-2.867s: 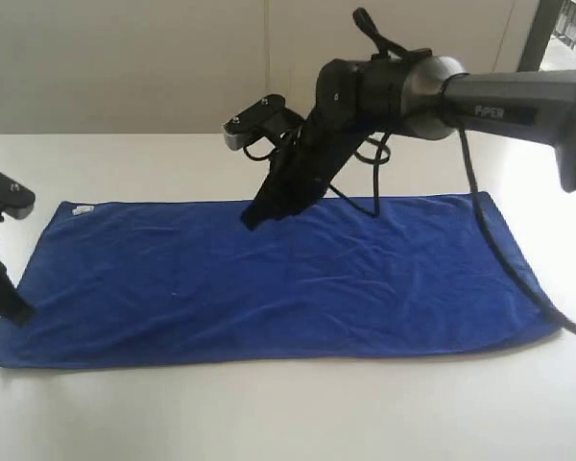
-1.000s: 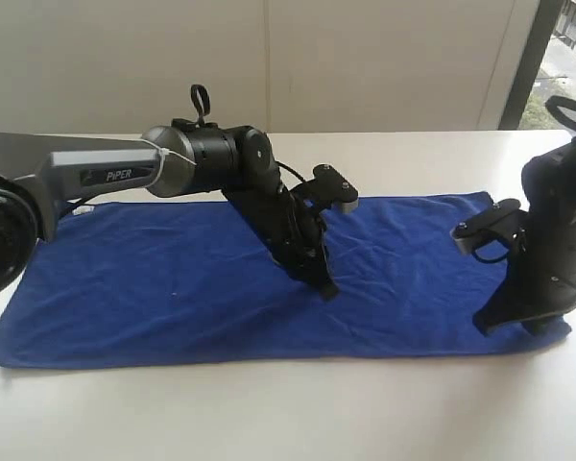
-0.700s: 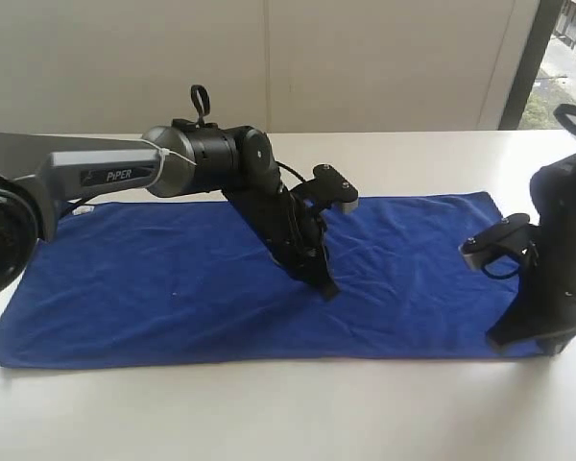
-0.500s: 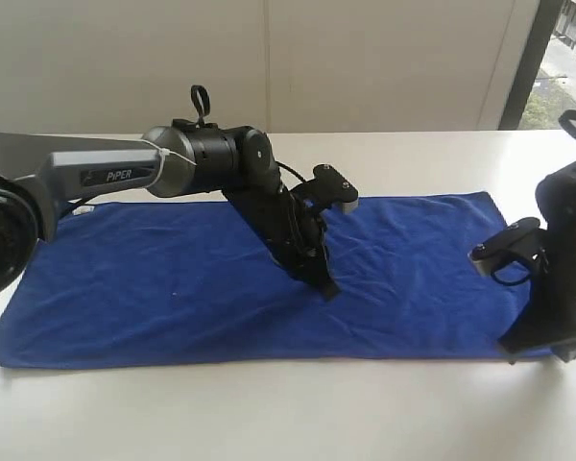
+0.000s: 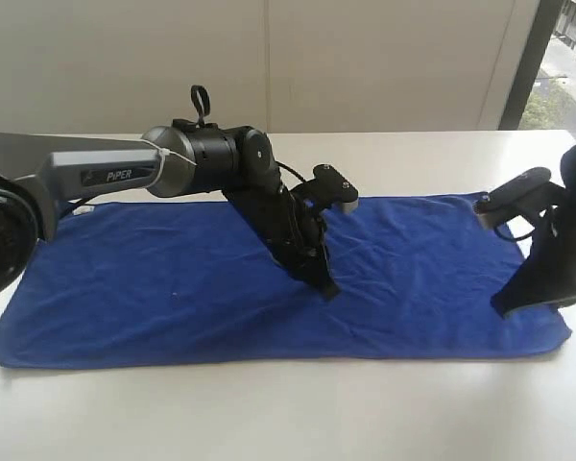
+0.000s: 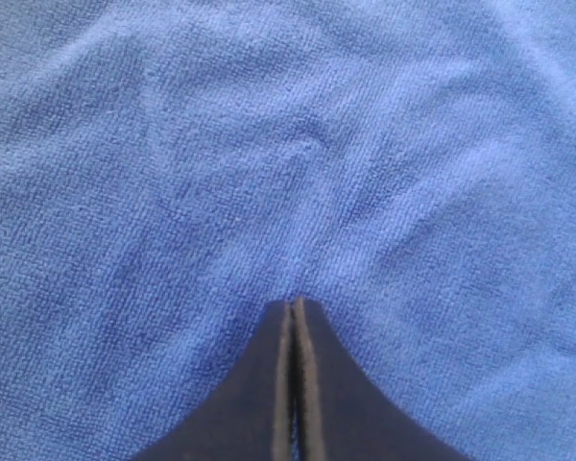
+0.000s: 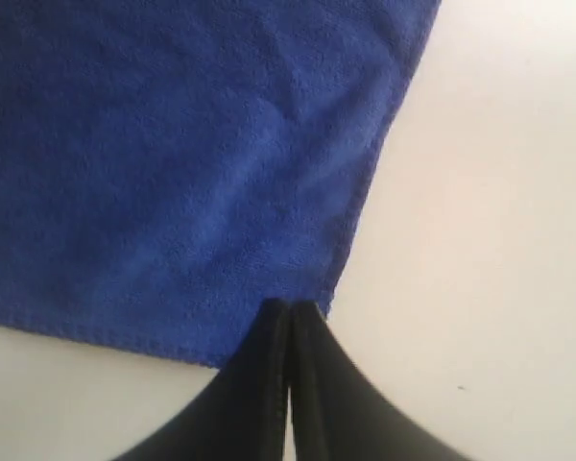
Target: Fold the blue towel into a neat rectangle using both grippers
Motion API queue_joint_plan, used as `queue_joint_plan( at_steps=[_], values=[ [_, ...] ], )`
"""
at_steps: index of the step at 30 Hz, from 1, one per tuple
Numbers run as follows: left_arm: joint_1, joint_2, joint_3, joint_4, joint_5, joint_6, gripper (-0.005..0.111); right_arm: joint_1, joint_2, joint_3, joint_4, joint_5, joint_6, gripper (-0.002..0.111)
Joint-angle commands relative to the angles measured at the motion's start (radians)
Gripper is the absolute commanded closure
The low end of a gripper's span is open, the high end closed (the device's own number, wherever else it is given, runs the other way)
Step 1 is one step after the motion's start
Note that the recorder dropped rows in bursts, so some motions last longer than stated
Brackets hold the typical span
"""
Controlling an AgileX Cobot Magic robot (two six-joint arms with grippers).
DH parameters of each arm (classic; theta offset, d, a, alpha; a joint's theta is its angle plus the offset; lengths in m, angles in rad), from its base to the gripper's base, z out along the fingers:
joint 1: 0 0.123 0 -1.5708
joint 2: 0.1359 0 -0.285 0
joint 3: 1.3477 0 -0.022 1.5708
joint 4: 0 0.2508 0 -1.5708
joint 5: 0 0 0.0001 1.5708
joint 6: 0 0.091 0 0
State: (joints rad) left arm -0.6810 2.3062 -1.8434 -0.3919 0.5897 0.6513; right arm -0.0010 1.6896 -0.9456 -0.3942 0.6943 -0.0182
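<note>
Currently the blue towel (image 5: 154, 288) is spread flat and unfolded across the table (image 5: 288, 413), close to its near edge. At the cloth's middle the left gripper (image 5: 326, 288) is set tip-down, jaws shut on nothing. At the towel's near right corner the right gripper (image 5: 504, 309) is held, jaws likewise shut and empty. With closed jaws the corner could be missed or merely pushed into wrinkles. The left arm (image 5: 106, 173) is laid across the likely fold path.
</note>
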Motion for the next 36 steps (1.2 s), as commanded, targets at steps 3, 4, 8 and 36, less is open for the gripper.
queue_joint_plan(
  at_steps=[3, 4, 8, 36],
  values=[
    [-0.004, 0.016, 0.004, -0.004, 0.016, 0.004, 0.107, -0.009, 0.101, -0.001, -0.038, -0.012, 0.059, 0.108],
    [-0.004, 0.016, 0.004, -0.004, 0.016, 0.004, 0.107, -0.009, 0.107, -0.001, -0.05, -0.01, 0.073, 0.108],
    [-0.004, 0.016, 0.004, -0.004, 0.018, 0.004, 0.107, -0.009, 0.123, 0.007, -0.056, 0.019, 0.073, 0.108],
    [0.007, -0.181, 0.004, 0.08, 0.05, -0.019, 0.107, -0.009, -0.248, 0.025, -0.021, 0.034, 0.11, 0.108]
  ],
)
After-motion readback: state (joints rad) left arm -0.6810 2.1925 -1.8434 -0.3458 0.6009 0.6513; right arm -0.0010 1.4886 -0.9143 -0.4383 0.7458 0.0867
